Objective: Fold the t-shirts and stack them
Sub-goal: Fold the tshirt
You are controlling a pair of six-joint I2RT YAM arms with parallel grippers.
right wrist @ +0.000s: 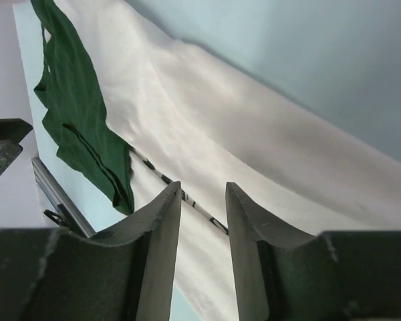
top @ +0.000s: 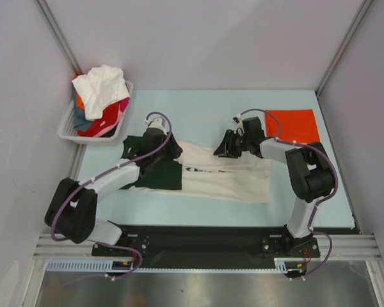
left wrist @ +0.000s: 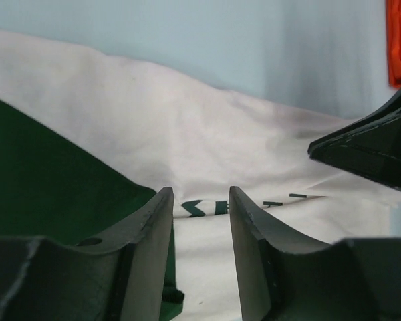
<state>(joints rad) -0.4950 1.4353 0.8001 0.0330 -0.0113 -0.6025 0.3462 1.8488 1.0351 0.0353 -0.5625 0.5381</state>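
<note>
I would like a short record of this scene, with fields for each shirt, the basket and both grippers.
cream shirt: partly folded on the table, green sleeves leftward
orange-red shirt: folded, far right
basket: far left, heaped with unfolded shirts
left gripper: open, at the cream shirt's green shoulder
right gripper: open, at its far edge
</note>
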